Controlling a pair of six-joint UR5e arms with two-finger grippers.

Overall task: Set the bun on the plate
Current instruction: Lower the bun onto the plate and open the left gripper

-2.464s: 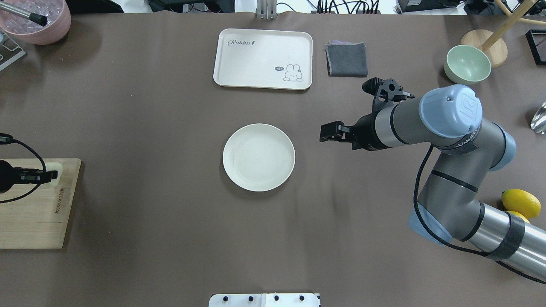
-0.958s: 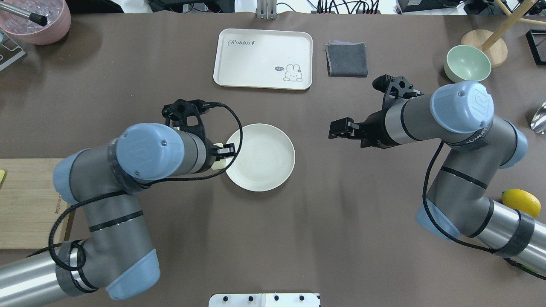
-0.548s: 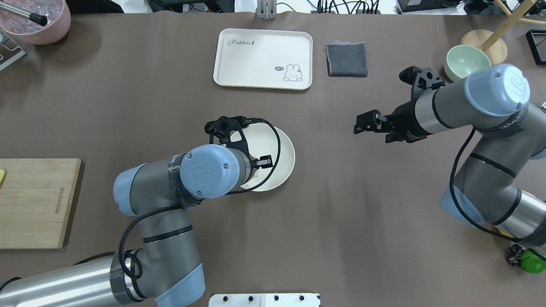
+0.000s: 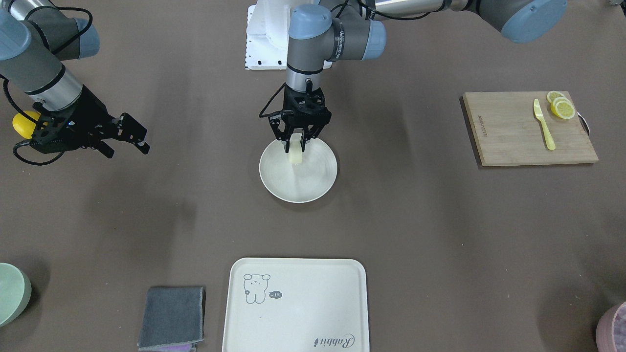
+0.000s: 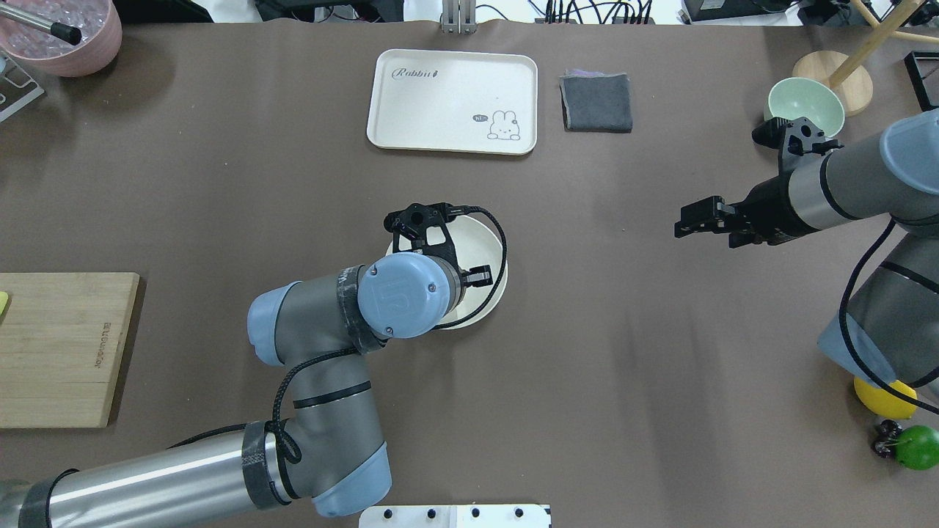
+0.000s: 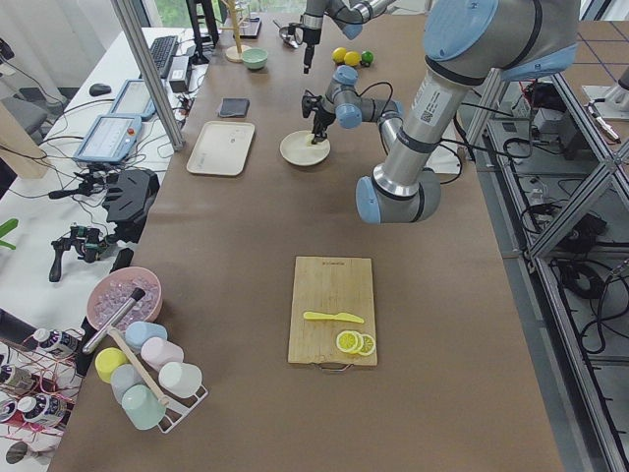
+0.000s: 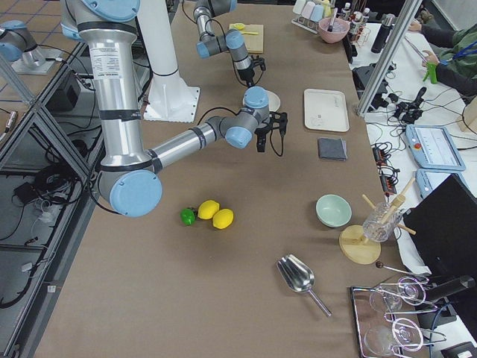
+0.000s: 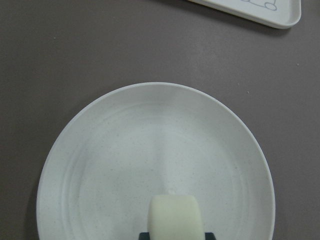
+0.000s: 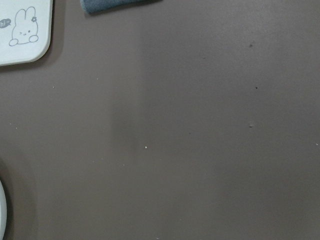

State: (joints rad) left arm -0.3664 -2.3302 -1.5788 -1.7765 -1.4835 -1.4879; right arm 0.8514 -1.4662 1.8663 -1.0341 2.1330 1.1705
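The bun (image 4: 296, 154), a small pale cream lump, is pinched in my left gripper (image 4: 295, 145), which points steeply down over the robot-side part of the round cream plate (image 4: 305, 183). The left wrist view shows the bun (image 8: 175, 217) just above or on the plate (image 8: 150, 145); I cannot tell whether they touch. From overhead my left wrist covers the bun and much of the plate (image 5: 478, 240). My right gripper (image 5: 688, 220) hovers open and empty far to the plate's right, on its left as seen from the front (image 4: 139, 137).
A cream tray (image 5: 440, 103) and a folded grey cloth (image 5: 596, 103) lie beyond the plate. A wooden cutting board (image 4: 508, 132) with lemon slices (image 4: 561, 106) sits on my left side. A green bowl (image 5: 803, 110) stands at the far right.
My left arm has swung in from the cutting board with the bun and now stands over the plate. My right arm has drawn back to the right, away from the plate.
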